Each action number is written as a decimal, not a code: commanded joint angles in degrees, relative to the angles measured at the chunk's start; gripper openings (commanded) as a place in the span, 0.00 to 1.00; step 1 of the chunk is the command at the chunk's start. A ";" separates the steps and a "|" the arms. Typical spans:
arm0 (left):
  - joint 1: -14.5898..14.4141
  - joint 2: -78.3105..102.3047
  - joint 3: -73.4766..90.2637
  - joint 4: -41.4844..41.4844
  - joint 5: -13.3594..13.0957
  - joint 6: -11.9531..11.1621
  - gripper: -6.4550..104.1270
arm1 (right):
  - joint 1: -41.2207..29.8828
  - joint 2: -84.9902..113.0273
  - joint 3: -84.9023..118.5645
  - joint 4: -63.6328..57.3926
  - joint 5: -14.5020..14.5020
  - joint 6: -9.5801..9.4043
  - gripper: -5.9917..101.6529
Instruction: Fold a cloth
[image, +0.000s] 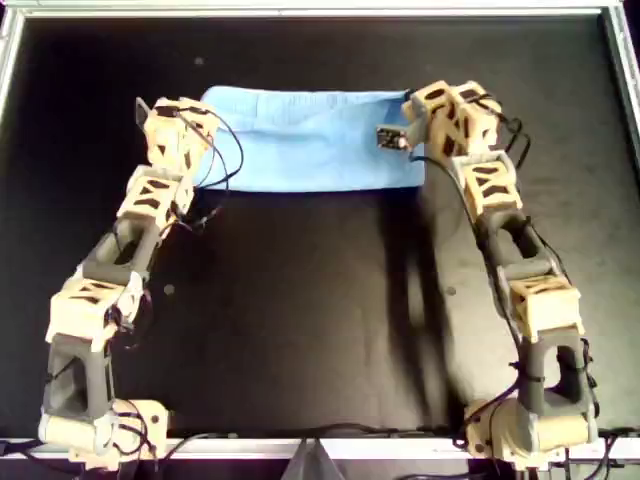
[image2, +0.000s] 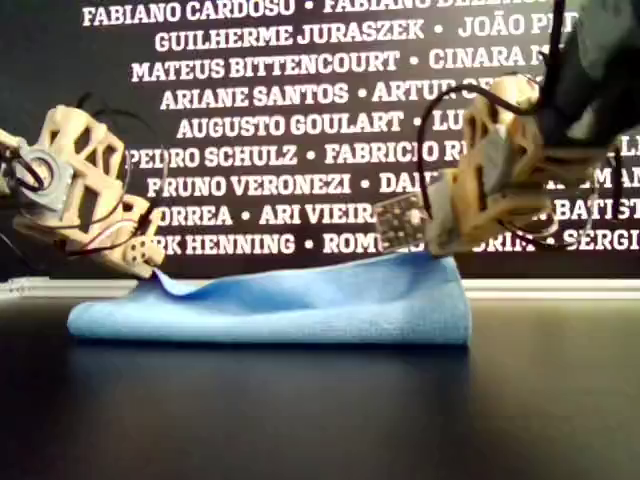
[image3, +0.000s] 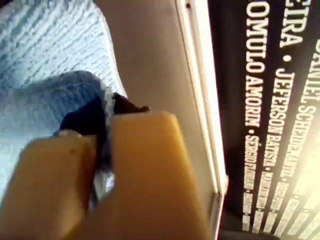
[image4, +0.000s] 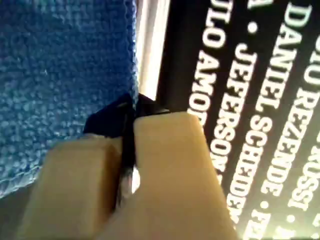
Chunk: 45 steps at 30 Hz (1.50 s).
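The cloth (image: 315, 140) is lying folded into a wide band near the far edge of the black bench (image: 300, 320), about midway along that edge in the overhead view. Its near long edge is resting flat on the surface, while the far corners are being lifted slightly, so the fabric is rising at both ends in the exterior view.

The left hand (image3: 102, 145) is pinching one far corner of the cloth, its tan fingers (image3: 145, 170) pressed together with blue fabric caught between them. In the overhead view this hand (image: 150, 112) is sitting at the cloth's left end.

The right hand (image4: 127, 150) is pinching the other far corner in the same way, fingers (image4: 170, 165) closed on the cloth edge. In the overhead view it (image: 408, 125) is sitting at the cloth's right end.

A metal rail (image: 300, 10) is running along the bench's far edge, and a dark banner (image2: 300, 130) printed with white names is standing behind it.
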 joint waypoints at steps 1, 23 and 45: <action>1.58 1.23 -5.19 -1.32 0.18 -0.18 0.08 | -1.23 1.49 -6.50 -3.08 -0.09 -0.26 0.11; 1.58 1.93 -1.23 0.00 -0.97 0.62 0.56 | -1.41 4.92 -4.92 -1.41 -0.79 -0.18 0.51; 0.88 123.84 93.60 0.00 -2.64 -0.44 0.55 | -4.13 112.85 84.90 24.43 0.00 -0.26 0.51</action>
